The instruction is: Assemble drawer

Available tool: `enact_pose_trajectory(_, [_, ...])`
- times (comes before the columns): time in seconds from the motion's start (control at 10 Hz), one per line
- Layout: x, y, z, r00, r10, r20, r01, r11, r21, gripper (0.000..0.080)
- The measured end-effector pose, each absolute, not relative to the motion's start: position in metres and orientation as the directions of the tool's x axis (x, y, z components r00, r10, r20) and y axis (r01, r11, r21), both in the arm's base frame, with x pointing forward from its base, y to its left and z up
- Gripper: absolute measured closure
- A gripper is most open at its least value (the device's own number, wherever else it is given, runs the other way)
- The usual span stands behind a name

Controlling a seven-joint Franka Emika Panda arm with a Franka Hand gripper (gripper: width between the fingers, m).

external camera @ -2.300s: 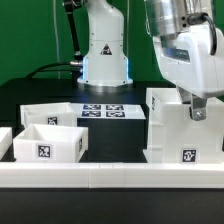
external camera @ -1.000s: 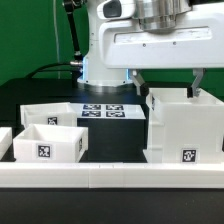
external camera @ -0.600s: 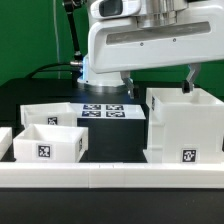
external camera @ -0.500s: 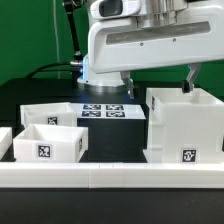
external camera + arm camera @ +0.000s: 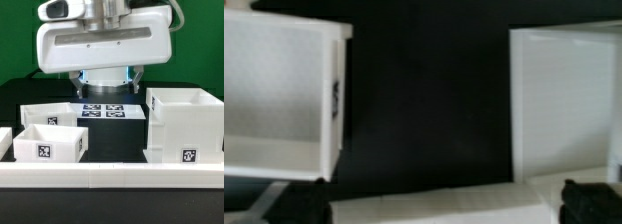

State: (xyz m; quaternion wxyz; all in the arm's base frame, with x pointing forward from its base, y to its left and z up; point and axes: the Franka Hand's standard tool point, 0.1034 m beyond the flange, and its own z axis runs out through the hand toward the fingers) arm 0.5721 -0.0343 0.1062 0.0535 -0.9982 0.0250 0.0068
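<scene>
Black table (image 5: 115,138) before green backdrop (image 5: 18,40) bears the white case (image 5: 186,125); gripper (image 5: 106,84) hovers, jaws apart, empty.

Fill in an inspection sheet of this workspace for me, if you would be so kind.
Surface: black table, white border wall along its near edge.
Job's things: large case upright at the exterior view's right; front tray and rear tray at its left, apart from the case.
Clutter: marker board only.
Grippers: gripper open, holding nothing, over the table's middle.
Cables: thin dark cable near the arm's base.
Surroundings: green backdrop.
</scene>
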Motion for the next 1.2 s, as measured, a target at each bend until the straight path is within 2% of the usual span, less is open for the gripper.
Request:
enact_pose_trajectory(0.2, [0.568,-0.050,0.084,0.999,-0.031,0.010,-0.030,-0.996,-0.082,0.0150])
enact_pose_trajectory(0.3, [0.566,-0.057,0.076,1.000,-0.015,0.005,-0.015,-0.996,-0.085,0.0150])
enact_pose_trajectory(0.7, [0.565,-0.057,0.075,1.000,-0.021,0.003,-0.020,-0.996,-0.085,0.0150])
enact_pose_trajectory(0.9, [0.556,-0.072,0.057,0.998,-0.065,-0.026,-0.066,-0.995,-0.078,0.0150])
enact_pose_trajectory(1.2, [0.551,-0.072,0.036,0.996,-0.075,-0.046,-0.078,-0.995,-0.068,0.0150])
